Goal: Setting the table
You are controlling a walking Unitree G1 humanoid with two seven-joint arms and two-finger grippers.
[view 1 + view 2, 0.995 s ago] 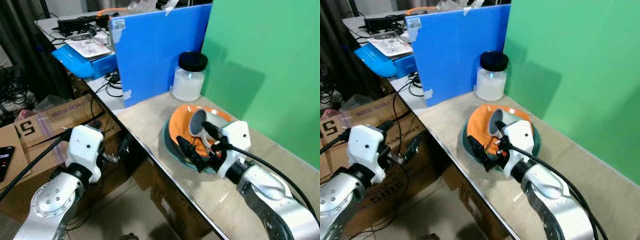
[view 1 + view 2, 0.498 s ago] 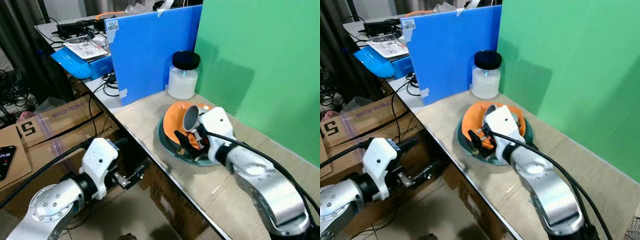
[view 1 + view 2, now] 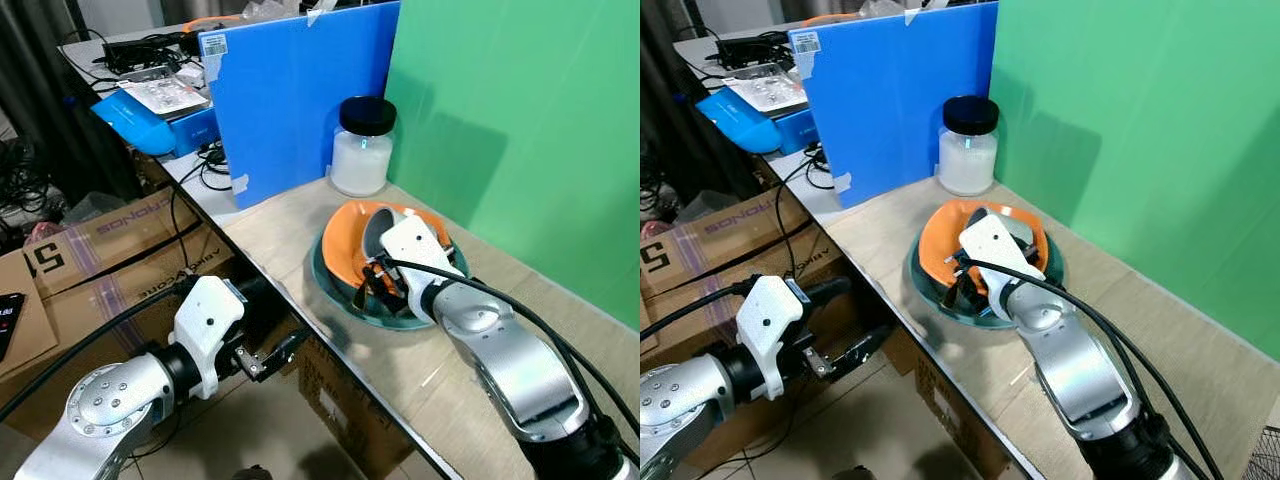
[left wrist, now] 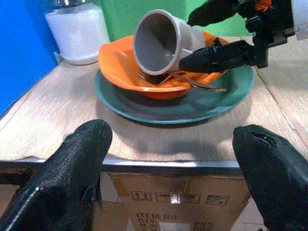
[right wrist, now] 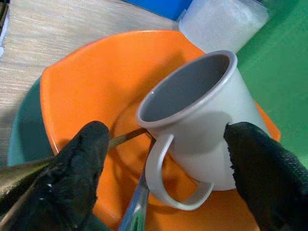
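A grey mug (image 4: 161, 43) lies tilted on its side in an orange bowl (image 4: 120, 65), which sits on a dark green plate (image 4: 144, 105) near the table's front edge. A metal fork (image 4: 204, 87) rests in the bowl under the mug. My right gripper (image 3: 378, 282) is open over the bowl, one black finger (image 5: 67, 178) on each side of the mug's handle end. My left gripper (image 3: 850, 318) is open, above table height and in front of the table edge, pointing at the plate.
A white-filled jar with a black lid (image 3: 363, 148) stands behind the plate. A blue board (image 3: 300, 90) and a green board (image 3: 530, 130) wall the table's back. Cardboard boxes (image 3: 110, 250) and cables lie on the floor left. The table edge (image 3: 330, 350) runs diagonally.
My right gripper has moved forward over the bowl and now straddles the mug. My left gripper has swung toward the table edge. The camera has shifted slightly.
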